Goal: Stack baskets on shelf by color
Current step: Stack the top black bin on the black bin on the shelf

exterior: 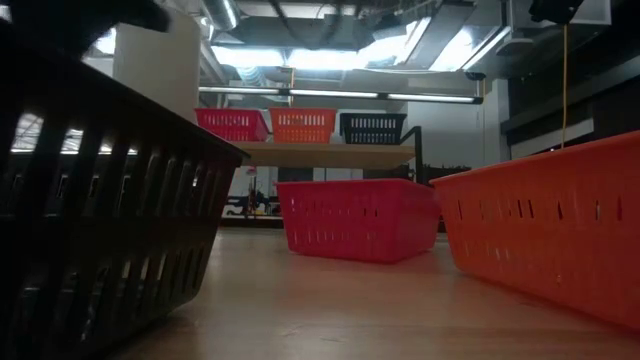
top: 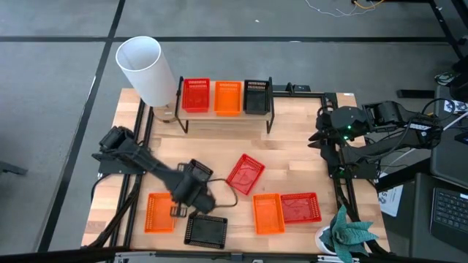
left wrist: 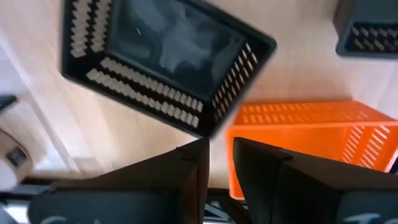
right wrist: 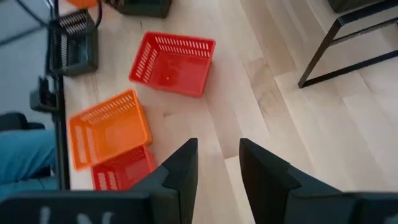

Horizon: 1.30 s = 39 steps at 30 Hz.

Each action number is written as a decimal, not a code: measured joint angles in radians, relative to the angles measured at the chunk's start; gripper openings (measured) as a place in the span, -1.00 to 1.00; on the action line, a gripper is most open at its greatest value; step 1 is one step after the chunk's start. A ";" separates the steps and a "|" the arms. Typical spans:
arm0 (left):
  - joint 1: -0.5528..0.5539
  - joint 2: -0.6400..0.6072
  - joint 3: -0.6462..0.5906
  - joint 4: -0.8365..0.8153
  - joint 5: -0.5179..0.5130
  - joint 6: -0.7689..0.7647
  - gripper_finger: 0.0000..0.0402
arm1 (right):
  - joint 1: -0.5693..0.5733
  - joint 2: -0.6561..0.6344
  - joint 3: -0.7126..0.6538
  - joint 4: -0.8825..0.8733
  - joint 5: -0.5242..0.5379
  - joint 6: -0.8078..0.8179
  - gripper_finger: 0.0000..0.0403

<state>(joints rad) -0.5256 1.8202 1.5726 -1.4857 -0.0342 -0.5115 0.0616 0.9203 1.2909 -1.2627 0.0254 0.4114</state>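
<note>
Here, left hand point(top: 178, 210) empty, slightly parted, between orange basket point(top: 159, 212) and black basket point(top: 205, 230).

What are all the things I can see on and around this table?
table: one, light wood, under everything
shelf: one, wood top, black legs, far side of the table
red baskets: three; one on the shelf, one askew mid-table, one near right
orange baskets: three; one on the shelf, one beside the near red one, one near left
black baskets: at least two; one on the shelf, one at the near edge
cylinder: one, white, left of the shelf
plant: one, green, near right corner
left gripper: dark, open, above the black and orange baskets near left
right gripper: dark, open, moving at the right side
</note>
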 joint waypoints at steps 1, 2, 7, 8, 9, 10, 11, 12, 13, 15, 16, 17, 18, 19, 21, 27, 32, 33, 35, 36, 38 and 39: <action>-0.022 0.000 -0.006 0.009 0.000 -0.033 -0.67 | 0.000 0.000 -0.006 0.024 0.000 0.005 -0.43; -0.042 0.000 -0.010 0.023 0.000 -0.066 -0.67 | 0.000 0.000 -0.019 0.064 0.000 0.006 -0.43; -0.141 0.000 -0.012 0.106 -0.010 -0.162 -0.67 | 0.034 0.031 -0.167 0.359 -0.099 -0.003 -0.43; -0.159 0.000 -0.012 0.116 -0.016 -0.173 -0.67 | 0.049 0.047 -0.201 0.420 -0.143 -0.020 -0.43; -0.177 0.000 -0.012 0.122 -0.025 -0.188 -0.67 | 0.063 0.063 -0.231 0.470 -0.176 -0.032 -0.43; -0.193 0.000 -0.012 0.122 -0.034 -0.200 -0.67 | 0.077 0.078 -0.253 0.508 -0.203 -0.048 -0.43; -0.208 0.000 -0.012 0.122 -0.045 -0.214 -0.67 | 0.091 0.094 -0.270 0.537 -0.215 -0.052 -0.43; -0.221 0.000 -0.012 0.121 -0.053 -0.224 -0.67 | 0.103 0.110 -0.284 0.562 -0.218 -0.053 -0.43; -0.231 0.000 -0.012 0.120 -0.064 -0.238 -0.67 | 0.112 0.126 -0.294 0.570 -0.217 -0.053 -0.43; -0.244 0.000 -0.012 0.119 -0.088 -0.248 -0.67 | 0.128 0.156 -0.305 0.552 -0.209 -0.054 -0.43; -0.249 0.000 -0.012 0.121 -0.111 -0.248 -0.67 | 0.136 0.169 -0.305 0.550 -0.204 -0.053 -0.43; -0.254 0.000 -0.012 0.121 -0.141 -0.247 -0.67 | 0.141 0.181 -0.304 0.549 -0.203 -0.049 -0.43; -0.257 0.000 -0.012 0.121 -0.174 -0.243 -0.67 | 0.145 0.192 -0.304 0.548 -0.203 -0.049 -0.43; -0.259 0.000 -0.012 0.121 -0.207 -0.235 -0.67 | 0.149 0.203 -0.304 0.551 -0.204 -0.049 -0.43; -0.259 0.000 -0.013 0.122 -0.265 -0.191 -0.67 | 0.160 0.221 -0.304 0.555 -0.203 -0.048 -0.43; -0.248 0.008 -0.014 0.136 -0.344 -0.081 -0.67 | 0.185 0.239 -0.304 0.556 -0.203 -0.048 -0.43; -0.226 0.013 -0.092 0.212 -0.270 -0.081 -0.67 | 0.209 0.237 -0.303 0.556 -0.203 -0.049 -0.43; -0.222 0.013 -0.118 0.232 -0.252 -0.081 -0.67 | 0.214 0.237 -0.303 0.556 -0.203 -0.049 -0.43; -0.216 0.014 -0.159 0.253 -0.238 -0.082 -0.67 | 0.223 0.237 -0.303 0.555 -0.203 -0.049 -0.43; -0.213 0.014 -0.172 0.255 -0.237 -0.084 -0.67 | 0.228 0.237 -0.303 0.555 -0.203 -0.049 -0.43; -0.204 0.014 -0.196 0.254 -0.236 -0.084 -0.67 | 0.237 0.237 -0.303 0.555 -0.203 -0.049 -0.43; -0.199 0.014 -0.208 0.253 -0.234 -0.081 -0.67 | 0.242 0.237 -0.303 0.555 -0.203 -0.049 -0.43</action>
<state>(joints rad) -0.7245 1.8344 1.3646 -1.2325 -0.2683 -0.5923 0.3036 1.1576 0.9878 -0.7078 -0.1772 0.3626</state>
